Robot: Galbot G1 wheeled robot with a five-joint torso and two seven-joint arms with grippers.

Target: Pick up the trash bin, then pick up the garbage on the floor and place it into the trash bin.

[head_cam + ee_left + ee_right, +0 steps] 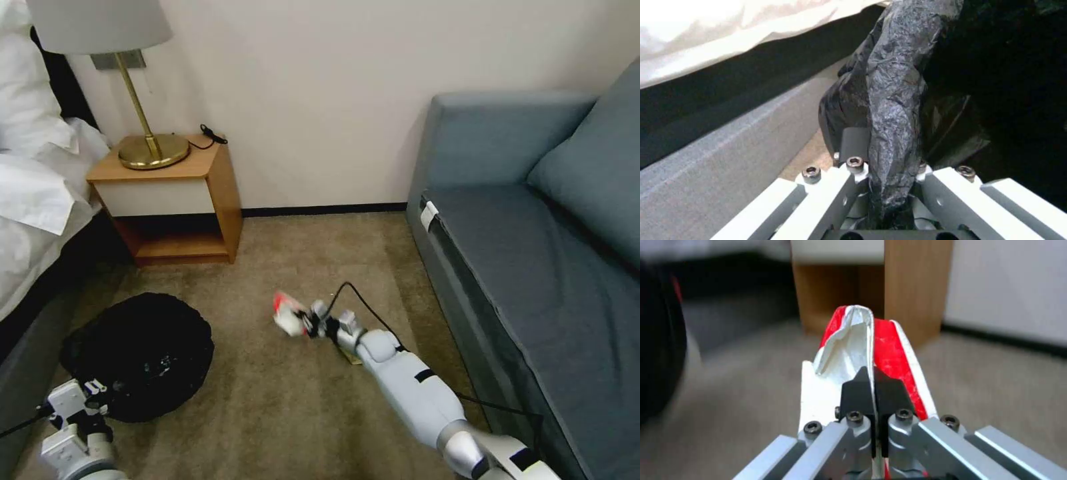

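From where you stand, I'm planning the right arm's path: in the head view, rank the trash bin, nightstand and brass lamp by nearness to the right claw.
Measured from the right claw, shut on the red-and-white packet:
1. Trash bin, on the carpet to its left, held at the rim by the left claw.
2. Nightstand, beyond, against the wall.
3. Brass lamp, on top of the nightstand.
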